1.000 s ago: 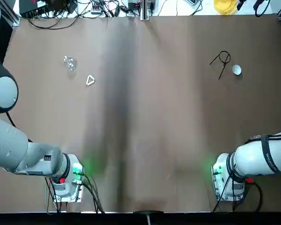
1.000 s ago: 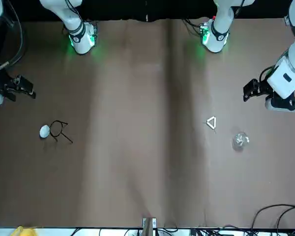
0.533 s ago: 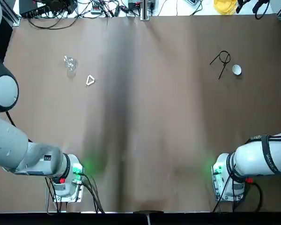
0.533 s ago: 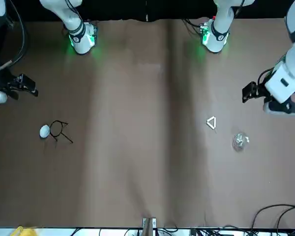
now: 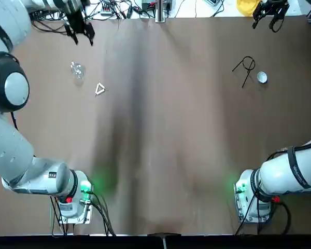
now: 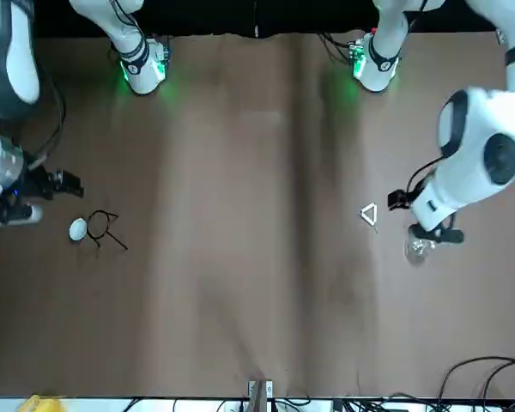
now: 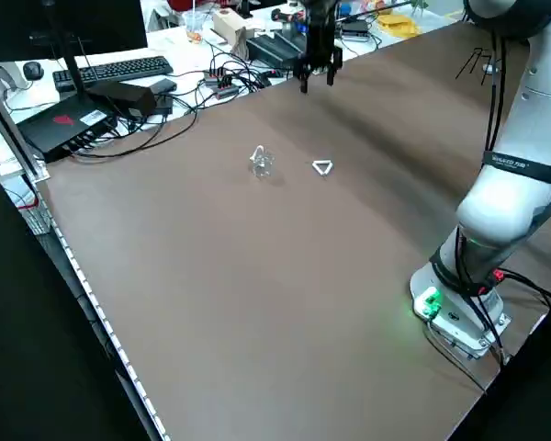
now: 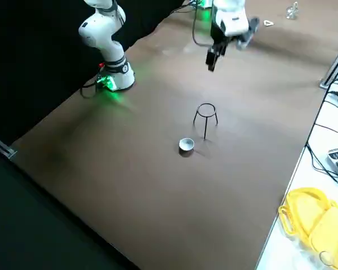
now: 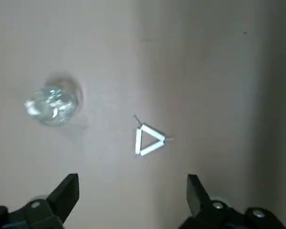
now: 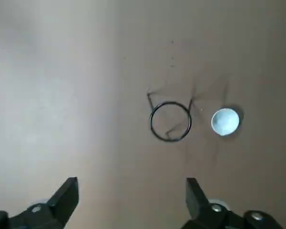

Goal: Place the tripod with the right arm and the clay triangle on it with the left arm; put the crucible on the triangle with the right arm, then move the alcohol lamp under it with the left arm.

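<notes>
Where the left arm (image 6: 485,146) reaches, it partly covers the lamp (image 6: 419,246)

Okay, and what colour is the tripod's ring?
The tripod's ring is black, clearest in the right wrist view.

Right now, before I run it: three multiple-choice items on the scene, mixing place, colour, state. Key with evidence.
1. Beside the tripod stands the:
A) alcohol lamp
B) crucible
C) clay triangle

2. The tripod's colour is:
A) black
B) yellow
C) white

3. The left gripper's fingers are:
A) shut on the lamp
B) shut, holding nothing
C) open, holding nothing

Key:
1 B: the crucible sits near the tripod, on the table.
2 A: ring and legs show as black wire.
3 C: the left gripper shows its fingers wide apart, nothing between them.
</notes>
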